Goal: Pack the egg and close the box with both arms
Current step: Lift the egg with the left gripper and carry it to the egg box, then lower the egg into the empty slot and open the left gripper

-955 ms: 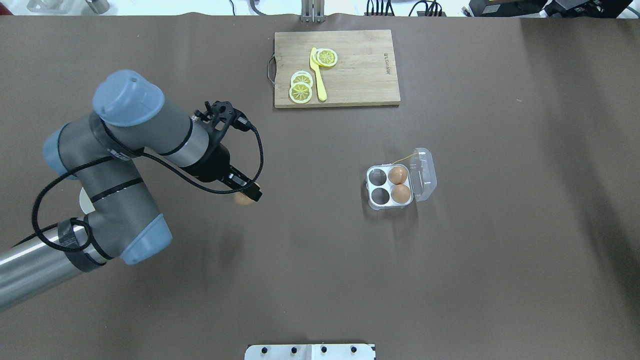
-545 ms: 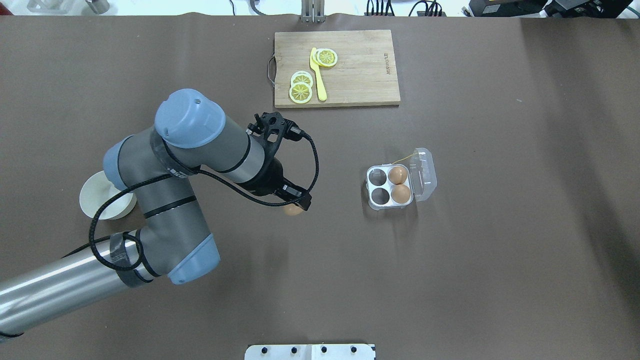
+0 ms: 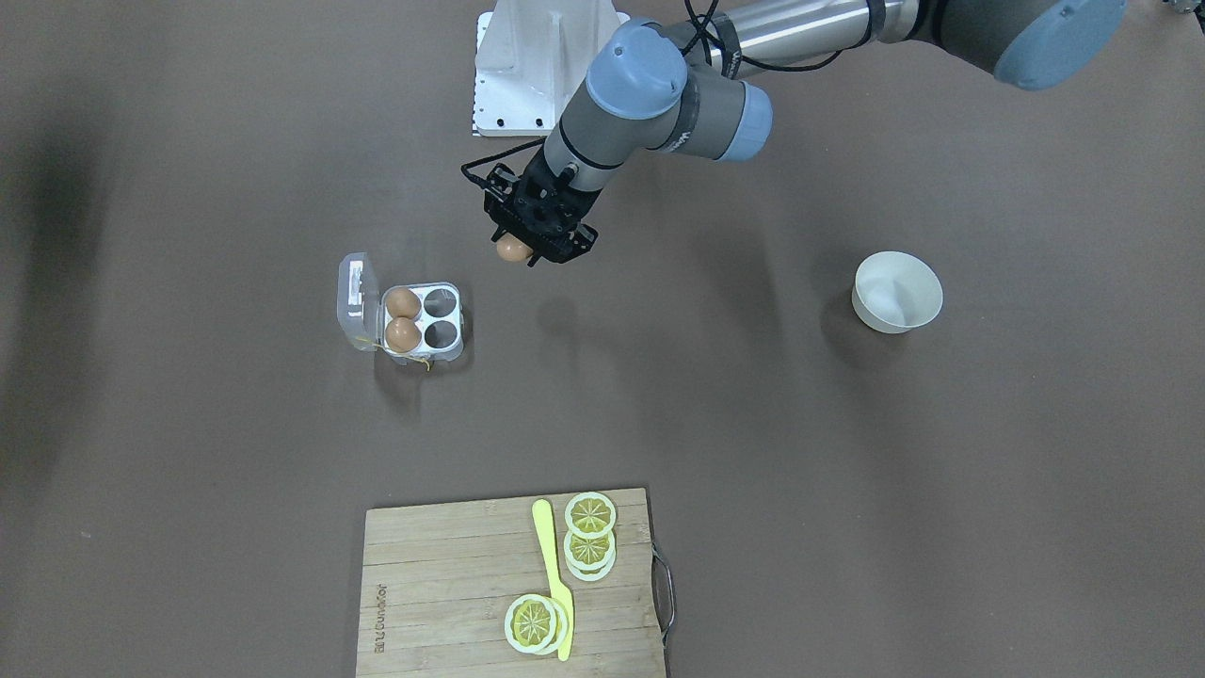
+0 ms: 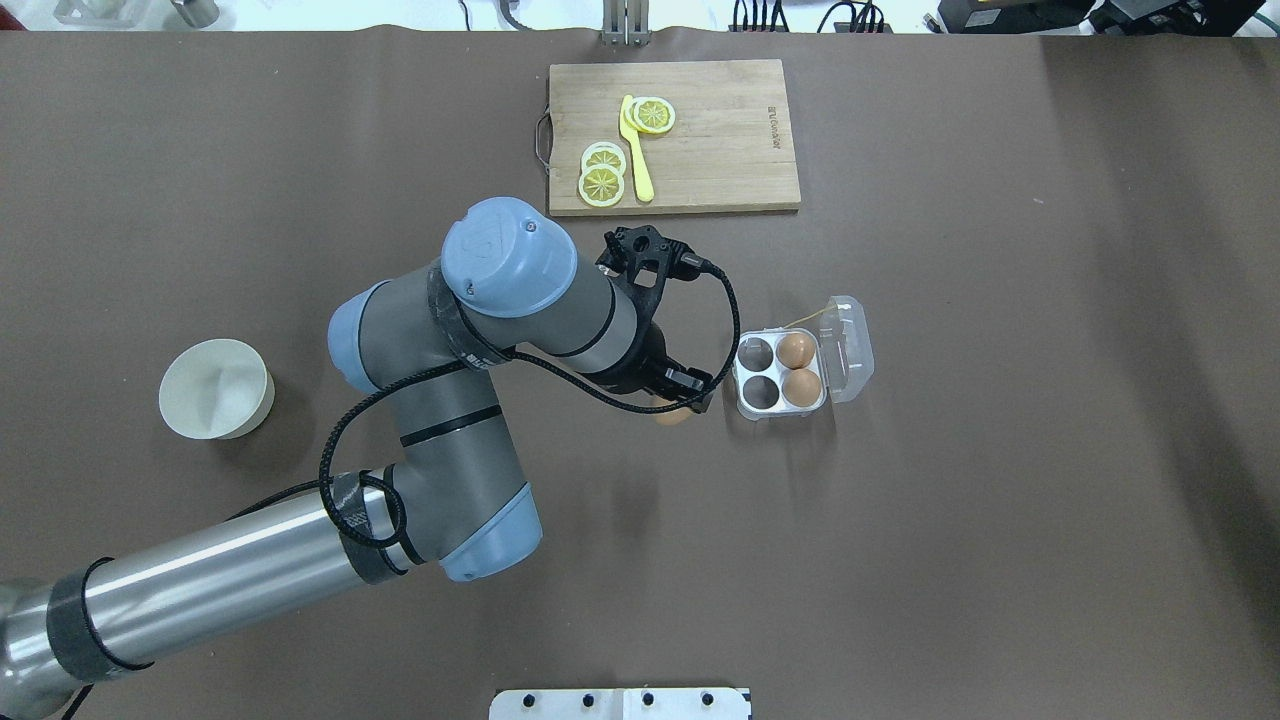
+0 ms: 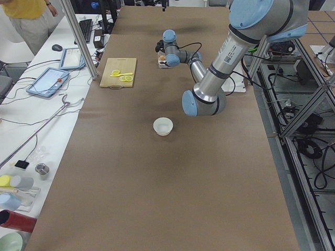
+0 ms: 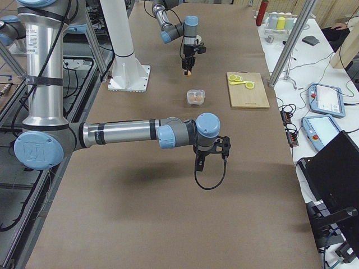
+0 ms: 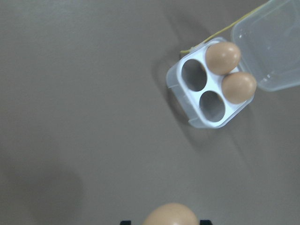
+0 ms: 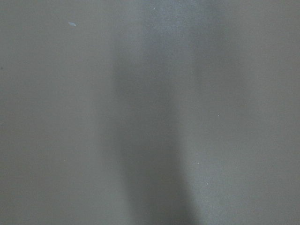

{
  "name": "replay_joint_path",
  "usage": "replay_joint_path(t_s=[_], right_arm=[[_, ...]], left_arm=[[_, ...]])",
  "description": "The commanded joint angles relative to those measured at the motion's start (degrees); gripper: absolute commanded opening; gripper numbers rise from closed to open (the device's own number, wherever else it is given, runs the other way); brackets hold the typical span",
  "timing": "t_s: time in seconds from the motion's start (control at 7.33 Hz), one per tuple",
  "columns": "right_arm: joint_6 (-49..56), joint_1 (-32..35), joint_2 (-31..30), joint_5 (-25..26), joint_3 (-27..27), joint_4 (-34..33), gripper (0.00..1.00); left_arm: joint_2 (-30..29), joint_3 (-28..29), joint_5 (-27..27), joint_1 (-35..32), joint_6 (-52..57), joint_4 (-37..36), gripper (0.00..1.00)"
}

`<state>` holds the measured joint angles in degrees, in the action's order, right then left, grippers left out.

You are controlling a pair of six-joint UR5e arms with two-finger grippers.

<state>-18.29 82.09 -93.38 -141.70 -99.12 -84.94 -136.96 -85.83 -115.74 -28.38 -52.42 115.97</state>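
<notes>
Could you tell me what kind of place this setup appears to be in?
Most likely a robotics lab: the left arm and right arm stand at a long brown-covered table, a teach pendant lies on the side bench, and aluminium framing and loose cables flank it.

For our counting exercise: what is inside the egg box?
In the box, two eggs fill the cups beside the open lid; the other two cups are empty. Nothing covers them.

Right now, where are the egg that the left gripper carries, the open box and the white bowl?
egg (image 3: 511, 250): exterior front-facing view, on its visible tan side.
box (image 4: 760, 392): overhead exterior view, inside one of its empty cups.
bowl (image 4: 216, 390): overhead exterior view, on its bare inside.
</notes>
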Motion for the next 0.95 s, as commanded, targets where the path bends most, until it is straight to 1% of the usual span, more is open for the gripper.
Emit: replay_joint_path(t_s=[0.0,0.14,0.27,0.41,0.55,0.68,0.82], right_arm=[[0.0,0.0,-0.7,0.0,-0.1,0.1,1.0],[0.1,0.0,-1.0,0.0,-0.1,0.2,1.0],[0.1,0.0,-1.0,0.1,-0.1,0.2,1.0],[0.2,0.0,-1.0,0.1,0.0,0.2,1.0],[0.2,0.0,-1.0,0.1,0.0,0.2,1.0],[0.3,0.0,-0.9,0.3,0.2,0.2,1.0],[0.5,0.0,-0.9,0.5,0.4,0.2,1.0]], left_arm=[[-2.6,1.7,4.0,1.6,-0.7,0.3,0.4],[-4.0,2.2,7.0,3.0,-2.6,0.3,0.4],[-5.9,4.8,7.4,3.2,-2.9,1.3,0.4],[-6.8,7.8,9.4,3.6,-2.9,4.3,0.4],[-8.8,11.8,10.2,3.7,-2.9,6.8,0.4],[-10.3,13.6,11.6,3.7,-2.9,7.0,0.4],[-10.8,14.0,11.9,3.7,-2.9,7.2,0.4]])
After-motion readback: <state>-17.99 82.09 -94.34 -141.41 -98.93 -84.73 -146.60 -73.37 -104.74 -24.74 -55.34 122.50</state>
